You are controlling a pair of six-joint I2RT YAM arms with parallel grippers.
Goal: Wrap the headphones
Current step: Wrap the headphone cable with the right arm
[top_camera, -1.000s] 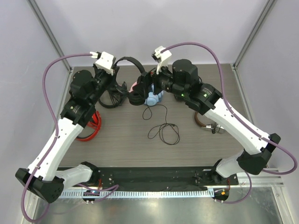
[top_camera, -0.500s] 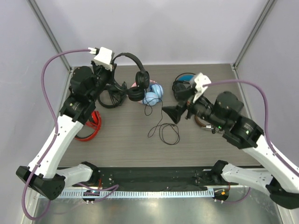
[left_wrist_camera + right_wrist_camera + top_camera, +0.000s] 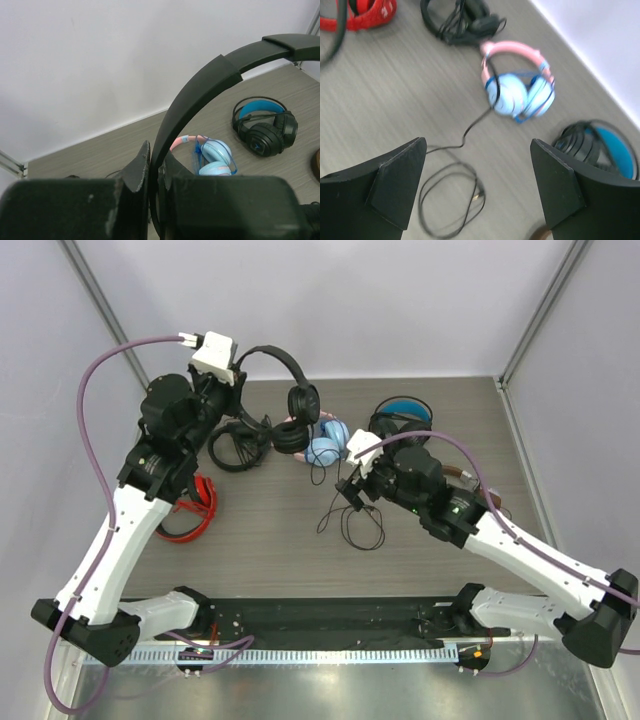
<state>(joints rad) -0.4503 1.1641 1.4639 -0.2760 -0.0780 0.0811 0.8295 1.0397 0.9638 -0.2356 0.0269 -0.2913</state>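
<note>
Left jaws clamped on headphones (image 3: 200, 85) headband, raised. Right jaws wide, over the table (image 3: 250, 550). Cable (image 3: 465, 134) coil lies directly below them, so right arm is nearer.

grey table (image 3: 260, 560): red headphones (image 3: 195, 510), pink-blue headphones (image 3: 326, 446), black cable (image 3: 465, 133)

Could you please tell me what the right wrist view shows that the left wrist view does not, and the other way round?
Only the right wrist view shows the open right gripper, the loose black cable looped on the table, the red headphones and a tangled black pair. Only the left wrist view shows the left gripper shut on the headphones at the headband, with a white wall behind. Both show the pink-and-blue headphones and the blue-lined black pair.
</note>
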